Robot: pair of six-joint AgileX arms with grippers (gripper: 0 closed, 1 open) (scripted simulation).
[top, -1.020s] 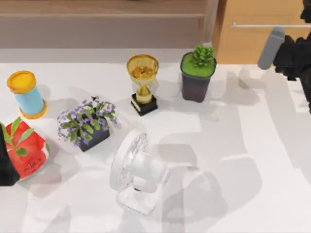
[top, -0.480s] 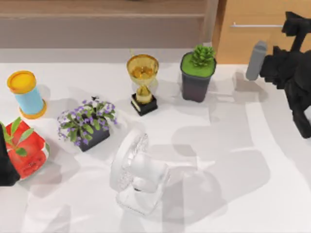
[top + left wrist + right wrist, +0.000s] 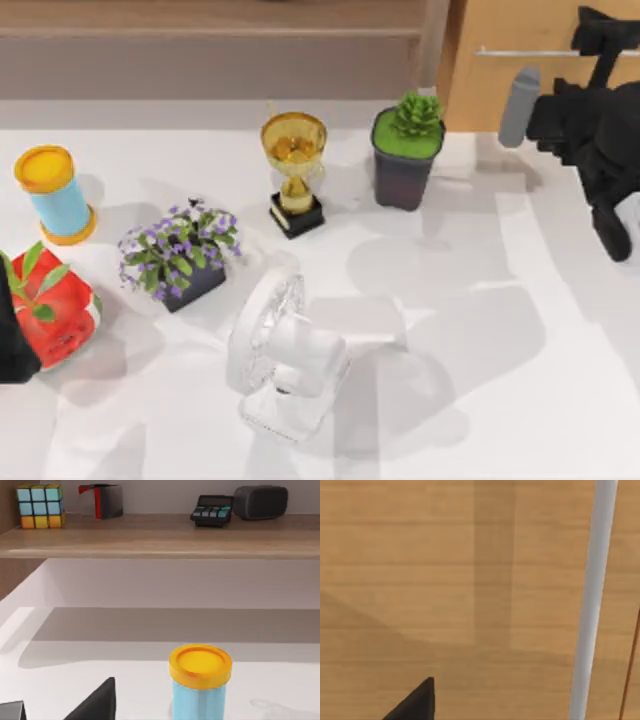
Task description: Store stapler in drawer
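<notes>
drawer (image 3: 520, 90): you see an orange-brown wood front with a silver handle (image 3: 525, 52)
trophy (image 3: 294, 170): gold, on a black base
jar (image 3: 55, 195): light blue with a yellow lid
table (image 3: 480, 380): white

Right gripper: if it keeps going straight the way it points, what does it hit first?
Probably the drawer front: the right wrist view faces its wood, with the handle off to one side. Right gripper sits near it; exact gap unclear.

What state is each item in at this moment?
drawer: shut, silver handle free.
right gripper: raised at the drawer front.
left gripper: parked at the table's left edge.
trophy: upright.
fan: standing on its base.
blue canister: upright, lid on.
</notes>
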